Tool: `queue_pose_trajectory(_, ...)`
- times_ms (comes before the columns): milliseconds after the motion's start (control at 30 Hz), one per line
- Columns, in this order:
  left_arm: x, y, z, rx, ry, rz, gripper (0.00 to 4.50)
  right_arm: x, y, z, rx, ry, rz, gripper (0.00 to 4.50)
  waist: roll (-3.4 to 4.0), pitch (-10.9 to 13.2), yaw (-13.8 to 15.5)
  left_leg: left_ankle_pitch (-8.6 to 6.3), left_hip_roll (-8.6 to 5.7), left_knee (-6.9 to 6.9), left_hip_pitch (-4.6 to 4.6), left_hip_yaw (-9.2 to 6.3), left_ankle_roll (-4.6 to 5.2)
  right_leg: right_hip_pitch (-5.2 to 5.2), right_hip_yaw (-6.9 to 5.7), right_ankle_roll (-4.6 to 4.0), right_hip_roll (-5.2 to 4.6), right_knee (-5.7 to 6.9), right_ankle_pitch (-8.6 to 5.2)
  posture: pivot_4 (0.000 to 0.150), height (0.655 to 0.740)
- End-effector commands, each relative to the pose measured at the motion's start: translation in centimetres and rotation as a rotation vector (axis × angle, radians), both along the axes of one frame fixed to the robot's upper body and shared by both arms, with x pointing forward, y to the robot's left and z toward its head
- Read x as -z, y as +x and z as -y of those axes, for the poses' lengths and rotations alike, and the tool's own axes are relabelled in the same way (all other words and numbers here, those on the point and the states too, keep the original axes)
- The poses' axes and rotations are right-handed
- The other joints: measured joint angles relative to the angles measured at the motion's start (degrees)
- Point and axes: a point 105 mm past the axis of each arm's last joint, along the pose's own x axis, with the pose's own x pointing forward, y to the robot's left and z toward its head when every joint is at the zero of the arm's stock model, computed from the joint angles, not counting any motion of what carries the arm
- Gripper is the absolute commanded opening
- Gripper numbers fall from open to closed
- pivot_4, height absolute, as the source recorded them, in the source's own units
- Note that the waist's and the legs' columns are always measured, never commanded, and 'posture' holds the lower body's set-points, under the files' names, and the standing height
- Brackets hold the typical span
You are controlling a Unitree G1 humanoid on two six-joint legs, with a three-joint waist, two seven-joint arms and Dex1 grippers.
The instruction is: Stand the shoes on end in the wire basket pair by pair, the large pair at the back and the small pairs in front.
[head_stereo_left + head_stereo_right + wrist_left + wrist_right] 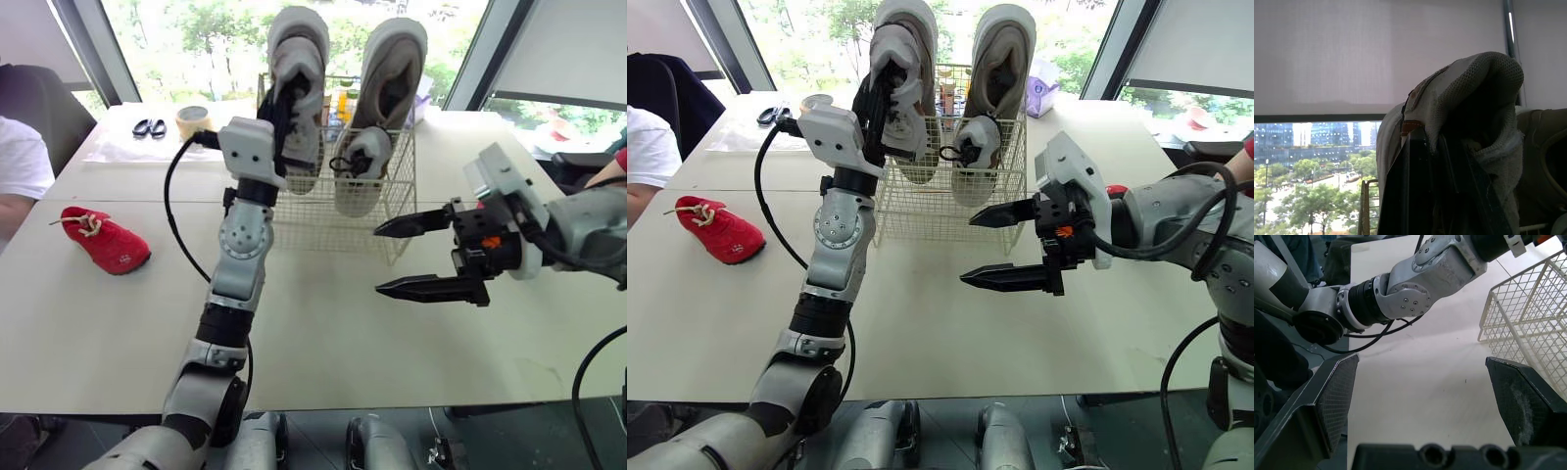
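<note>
**Big pair up at the back, front row not yet begun**

The basket (323,211), a thin white wire grid, sits at 12 o'clock on the smooth pale table (323,333). The left big shoe (299,49) and right big shoe (397,69), both grey mesh with soft padded collars, stand on end at its back. The left gripper (282,116) pinches the left one's collar. The right big shoe (361,171) has a pale tongue with black laces. The red shoe (106,240), fuzzy fabric with cream laces, lies flat at 9 o'clock, well apart from the basket. The right gripper (377,259) hovers empty at 3 o'clock, spread wide, with cross-hatched pads (1337,396). The back row looks done once the left gripper lets go. The red shoe and the remaining small shoes are left to place.
</note>
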Motion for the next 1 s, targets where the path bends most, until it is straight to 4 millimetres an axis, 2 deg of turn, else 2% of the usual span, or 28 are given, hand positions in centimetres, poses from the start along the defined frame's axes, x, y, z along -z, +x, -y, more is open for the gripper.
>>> queue_pose_trajectory(33, 1.6, 0.2, 0.6, 0.037, -0.025, -0.077, 0.02, -0.6, -0.3, 0.0, 0.0, -0.004, 0.047, 4.5, 0.0, 0.0, 0.0, 0.0, 0.0, 0.0, 0.0, 0.0, 0.0, 0.0, 0.0, -0.01, 0.0, 0.0, 0.0, 0.15, 0.7351)
queue_pose_trajectory(200, 3.5, 0.1, 0.0, 0.043, -0.056, -0.168, 0.02, -0.6, -0.1, -0.1, -0.003, -0.001, 0.05, 4.5, 0.01, 0.0, -0.2, 0.0, 0.01, 0.0, 0.0, 0.0, 0.01, -0.02, 0.0, -0.01, 0.0, 0.0, 0.0, 0.15, 0.7351)
queue_pose_trajectory(467, 3.6, -0.9, -0.7, 0.029, 0.0, -0.236, 0.02, -0.1, 0.5, -0.2, -0.009, -0.003, 0.056, 4.5, 0.01, 0.0, -0.5, -0.01, 0.05, -0.03, -0.07, 0.03, 0.02, -0.13, 0.0, 0.01, 0.03, 0.02, 0.01, 0.15, 0.7351)
queue_pose_trajectory(567, 3.3, -1.6, -0.9, 0.065, -0.026, -0.258, 1.12, -0.1, 0.7, -0.2, -0.013, -0.001, 0.056, 4.5, 0.01, 0.0, -0.5, -0.01, 0.05, -0.04, -0.07, 0.03, 0.02, -0.13, 0.0, 0.01, 0.03, 0.01, 0.01, 0.15, 0.7351)
queue_pose_trajectory(700, 2.9, -3.3, -1.6, 0.136, -0.049, -0.301, 3.12, 0.3, 1.1, 0.0, -0.01, -0.016, 0.058, 4.5, 0.02, 0.0, -0.6, 0.0, 0.05, -0.03, -0.06, 0.02, 0.0, -0.12, 0.0, -0.02, 0.03, 0.04, 0.0, 0.15, 0.7351)
queue_pose_trajectory(833, 3.1, -5.6, -2.6, 0.115, 0.025, -0.339, 3.12, 0.3, 1.4, 0.2, -0.015, -0.026, 0.059, 4.5, 0.03, 0.0, -0.8, 0.0, 0.05, -0.03, -0.06, 0.01, 0.0, -0.12, 0.0, -0.12, 0.03, 0.03, -0.06, 0.15, 0.7351)
queue_pose_trajectory(1000, 2.4, -6.4, -4.0, 0.124, 0.092, -0.373, 3.12, 0.4, 2.1, 0.6, -0.009, -0.025, 0.042, 4.5, 0.03, 0.0, -0.7, 0.02, 0.05, -0.03, -0.04, 0.0, -0.04, -0.11, 0.01, -0.18, 0.04, 0.05, -0.1, 0.15, 0.7351)
